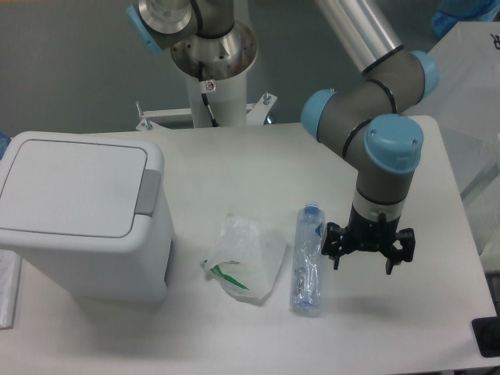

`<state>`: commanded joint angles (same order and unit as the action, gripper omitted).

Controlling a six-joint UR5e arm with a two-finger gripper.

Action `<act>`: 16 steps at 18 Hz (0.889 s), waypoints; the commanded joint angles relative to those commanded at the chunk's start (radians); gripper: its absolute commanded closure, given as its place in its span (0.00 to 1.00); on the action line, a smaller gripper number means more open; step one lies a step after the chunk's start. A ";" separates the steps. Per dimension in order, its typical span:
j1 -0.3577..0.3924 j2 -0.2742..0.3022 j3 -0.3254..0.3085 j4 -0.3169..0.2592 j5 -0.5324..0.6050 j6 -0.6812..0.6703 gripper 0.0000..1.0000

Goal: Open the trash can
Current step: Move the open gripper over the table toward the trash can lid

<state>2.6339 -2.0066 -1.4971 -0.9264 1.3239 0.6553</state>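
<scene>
At the far left I have the trash can (82, 215), sitting at the left edge of the table (234, 156); its left side runs out of frame. Its flat white lid (74, 187) lies closed, and the grey push tab (147, 191) sits on the lid's right edge, facing the middle of the table. Bare tabletop lies behind the can and to its right.

Next along, near the can's right side but apart from it, I see a crumpled clear plastic bag (244, 258) with green print. Just right of that lies a clear bottle (308, 258), blue cap pointing away from me, lengthwise toward the front edge.

My gripper (366, 256) hangs just right of the bottle, pointing down, well apart from the trash can. Its fingers are spread wide and hold nothing. I cannot tell how high it is above the table. To its right the tabletop is bare up to the right edge, and there is a bare strip along the front edge below it.
</scene>
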 joint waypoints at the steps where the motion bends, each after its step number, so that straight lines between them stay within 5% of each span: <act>1: 0.000 0.015 -0.003 -0.024 -0.003 -0.035 0.00; 8: -0.020 0.175 -0.002 -0.178 -0.176 -0.174 0.00; 16: -0.119 0.272 -0.034 -0.201 -0.265 -0.289 0.00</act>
<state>2.5144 -1.7350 -1.5308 -1.1275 1.0585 0.3667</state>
